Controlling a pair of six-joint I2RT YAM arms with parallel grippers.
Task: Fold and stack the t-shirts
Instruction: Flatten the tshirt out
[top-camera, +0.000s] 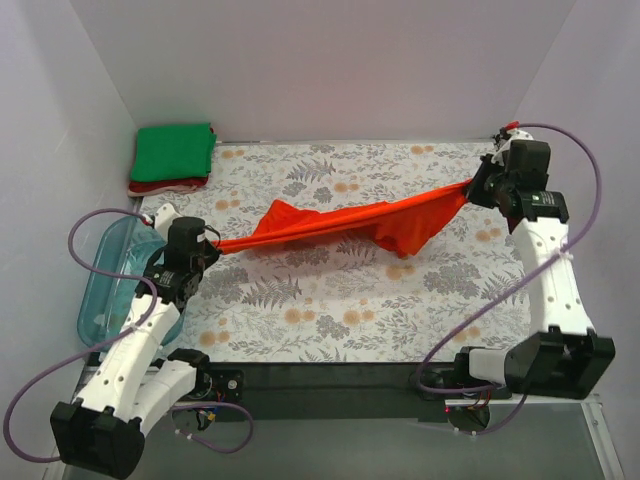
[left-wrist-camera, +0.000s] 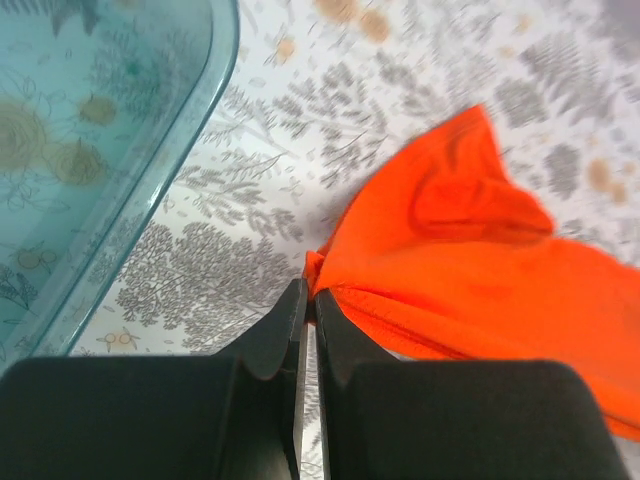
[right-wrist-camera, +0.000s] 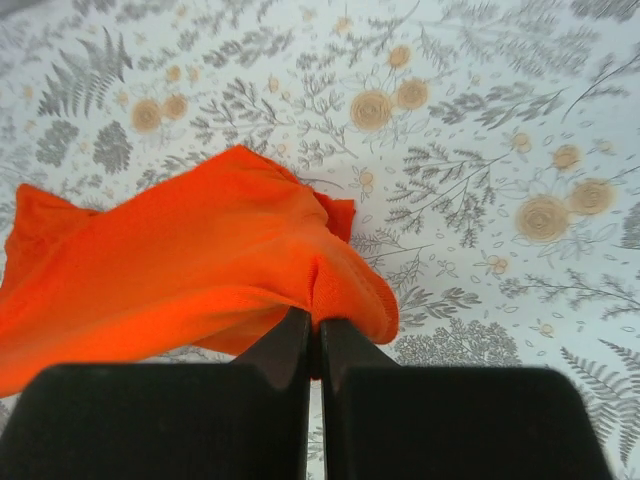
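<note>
The bright orange-red t-shirt (top-camera: 340, 228) hangs stretched between both arms above the flowered table cover. My left gripper (top-camera: 212, 245) is shut on its left end; in the left wrist view the cloth (left-wrist-camera: 470, 270) is pinched at my left gripper (left-wrist-camera: 310, 300). My right gripper (top-camera: 472, 188) is shut on the right end, and the right wrist view shows a fold of the shirt (right-wrist-camera: 200, 270) bunched at my right gripper (right-wrist-camera: 315, 325). A folded green t-shirt (top-camera: 173, 152) lies on a folded dark red t-shirt (top-camera: 165, 187) in the back left corner.
A clear blue plastic tub (top-camera: 115, 280) stands at the table's left edge beside the left arm, also seen as the tub (left-wrist-camera: 90, 150) in the left wrist view. White walls close in the back and both sides. The flowered cover (top-camera: 330, 310) lies bare in front of the shirt.
</note>
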